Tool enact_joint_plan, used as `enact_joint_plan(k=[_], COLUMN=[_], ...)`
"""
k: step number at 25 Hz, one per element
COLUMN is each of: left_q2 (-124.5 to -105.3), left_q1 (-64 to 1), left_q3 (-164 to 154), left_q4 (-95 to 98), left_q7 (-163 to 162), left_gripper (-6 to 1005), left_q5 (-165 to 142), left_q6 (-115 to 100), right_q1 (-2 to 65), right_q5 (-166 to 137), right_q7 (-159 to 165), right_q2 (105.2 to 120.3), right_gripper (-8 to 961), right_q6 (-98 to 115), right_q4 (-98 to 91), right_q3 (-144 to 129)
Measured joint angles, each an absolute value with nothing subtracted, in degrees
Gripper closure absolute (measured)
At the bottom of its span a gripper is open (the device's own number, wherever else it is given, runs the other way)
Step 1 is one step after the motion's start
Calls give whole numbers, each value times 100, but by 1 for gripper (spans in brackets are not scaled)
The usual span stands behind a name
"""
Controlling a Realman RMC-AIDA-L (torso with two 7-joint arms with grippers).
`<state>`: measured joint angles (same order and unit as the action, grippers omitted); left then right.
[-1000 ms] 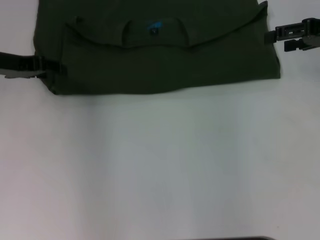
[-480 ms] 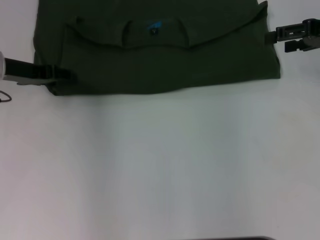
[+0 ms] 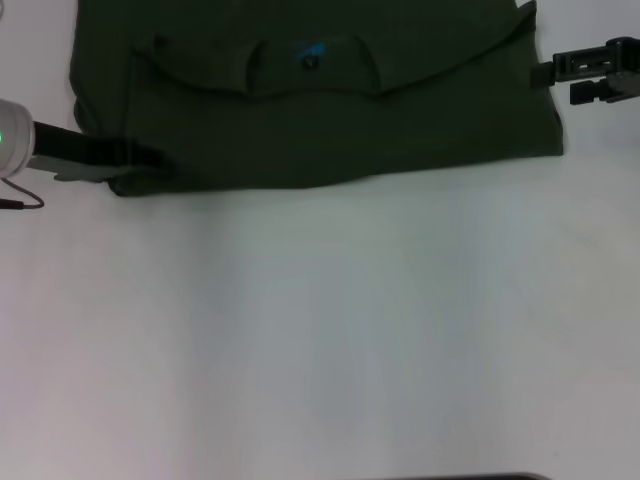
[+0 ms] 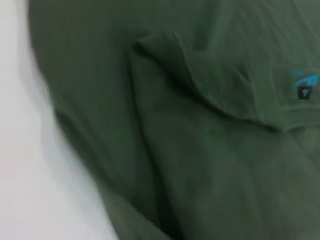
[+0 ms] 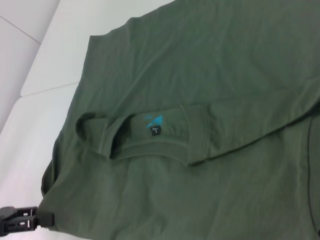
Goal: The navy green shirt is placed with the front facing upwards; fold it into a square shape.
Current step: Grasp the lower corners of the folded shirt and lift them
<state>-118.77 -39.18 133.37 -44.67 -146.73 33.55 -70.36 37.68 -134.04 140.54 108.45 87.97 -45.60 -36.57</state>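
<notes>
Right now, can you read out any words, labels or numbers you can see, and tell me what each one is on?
Neck label inside the collar of the shirt: a small dark tag with a pale mark, too small to read.
Blue print just above that tag: a smudge of colour, no letters legible.
No other text, number or sign shows on the shirt or the table.

- Even, soft overhead light; the white table (image 3: 350, 330) shows no glare.
- Faint shadow under the navy green shirt (image 3: 330, 110), along its near hem.
- Left wrist view smeared with blur; the shirt's folds are soft.
</notes>
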Motion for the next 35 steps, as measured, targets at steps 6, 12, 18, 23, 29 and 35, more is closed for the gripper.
enact_joint_plan(k=[6, 12, 18, 23, 29, 35], left_q2=[-11644, -11693, -11704, -11681, -11665, -11660], left_q1=[-4162, -4196, -4212, -4231, -4290, -4372], left_q3=[13174, 13169, 13205, 13231, 13240, 13259], left_q4=[-4185, -4240, -4363, -4607, -4930, -4999], left_q7=[-15169, -15238, -15239, -15243, -15272, -15290], left_gripper=[406, 644, 870, 935, 974, 975], left_q5=[3035, 2905, 2971, 2986, 2989, 2989], left_q6=[-7349, -7334, -7456, -7846, -8233, -8315], right_q1=[3812, 3827, 3776, 3765, 3785, 3799], right_q5=[-13403, -13407, -13440, -13885, -14145, -14207], right_q7=[14054, 14069, 14096, 14123, 14101, 14046], right_q2=[10845, 10843, 10799, 10715, 10727, 10936], right_gripper=[6, 6, 6, 7, 7, 7], right_q6=[8819, 8817, 8817, 8798, 8406, 7693], right_q4=[-4560, -4562, -4565, -4603, -4581, -4348], right_q3=[-3615, -3611, -3628, -3640, -3678, -3918])
